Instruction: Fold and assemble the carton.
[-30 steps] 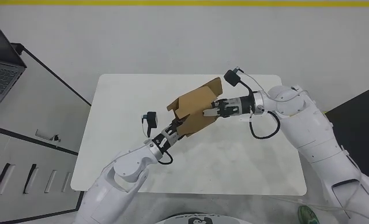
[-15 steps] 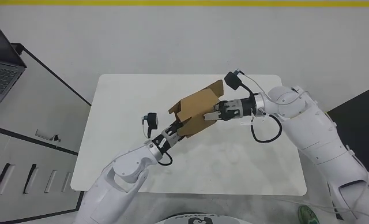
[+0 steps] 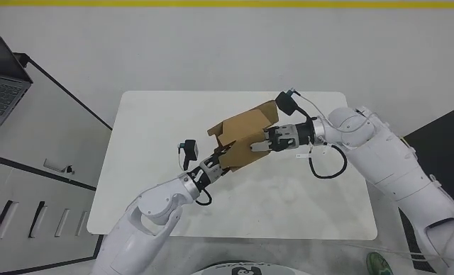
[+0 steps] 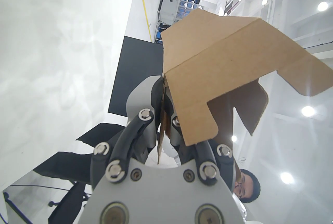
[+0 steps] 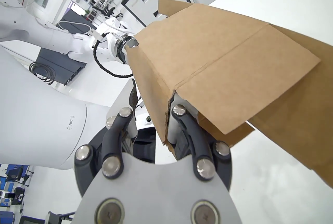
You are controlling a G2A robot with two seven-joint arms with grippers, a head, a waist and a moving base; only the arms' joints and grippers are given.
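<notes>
So the brown corrugated cardboard carton (image 3: 245, 133) has drifted a bit toward the robot compared with a second ago. The right jaws have shifted only slightly, and the left jaws have barely budged.

Right now the carton hangs in the air over the middle of the rounded white counter (image 3: 298, 197), tilted, not touching it. It's popped open into a rough tube, and the end flaps (image 4: 299, 74) stick out loose and unfolded.

The left jaws are clamped on the edge of one wall at the near, lower end. The left wrist view shows that cardboard edge (image 4: 162, 128) pinched right between them. The right jaws are partly open around a wall next to a corner crease (image 5: 173, 93) at the other end.

What worries me is that the left grip is a thin pinch on a single wall and the right jaws aren't shut on theirs. If the arms pull apart or twist out of sync, I'd guess the wall tears at that crease or just slips out. Then the carton swings from one grip or drops on the counter. Push the ends together unevenly and the tube probably skews flat again. The loose flaps could also snag while folding.

Off to the side are a grey desk with a laptop (image 3: 8, 83) and a yellow floor line (image 3: 227, 3), well apart from all this.
</notes>
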